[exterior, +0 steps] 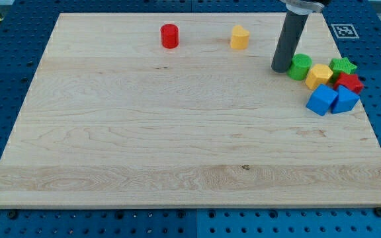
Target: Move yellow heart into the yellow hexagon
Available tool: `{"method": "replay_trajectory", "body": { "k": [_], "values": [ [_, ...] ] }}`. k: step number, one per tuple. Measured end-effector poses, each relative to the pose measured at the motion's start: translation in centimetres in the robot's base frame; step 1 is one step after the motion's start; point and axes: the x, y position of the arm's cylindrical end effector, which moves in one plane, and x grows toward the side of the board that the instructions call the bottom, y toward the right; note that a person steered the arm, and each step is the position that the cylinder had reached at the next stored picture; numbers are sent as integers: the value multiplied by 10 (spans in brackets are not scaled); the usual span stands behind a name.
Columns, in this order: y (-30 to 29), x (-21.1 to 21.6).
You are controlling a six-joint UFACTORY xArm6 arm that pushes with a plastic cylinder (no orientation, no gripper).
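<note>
The yellow heart (pixel 239 38) lies near the view's top, right of centre, on the wooden board (pixel 177 132). The yellow hexagon (pixel 319 77) sits in a cluster at the view's right edge. My tip (pixel 281 68) rests on the board just left of the green cylinder (pixel 301 67), close to it or touching it. The tip is to the lower right of the yellow heart and left of the yellow hexagon.
The cluster also holds a green star (pixel 343 65), a red block (pixel 349 82) and two blue blocks (pixel 322 100) (pixel 345 99). A red cylinder (pixel 170 36) stands alone at the view's top, left of the heart. A marker tag (pixel 342 30) lies at the top right corner.
</note>
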Motion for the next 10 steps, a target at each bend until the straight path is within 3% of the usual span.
{"method": "replay_trajectory", "body": {
  "k": [4,7,8,10],
  "values": [
    [37,-15],
    [-160,-45],
    [-170,-66],
    [-108,-87]
  ]
}}
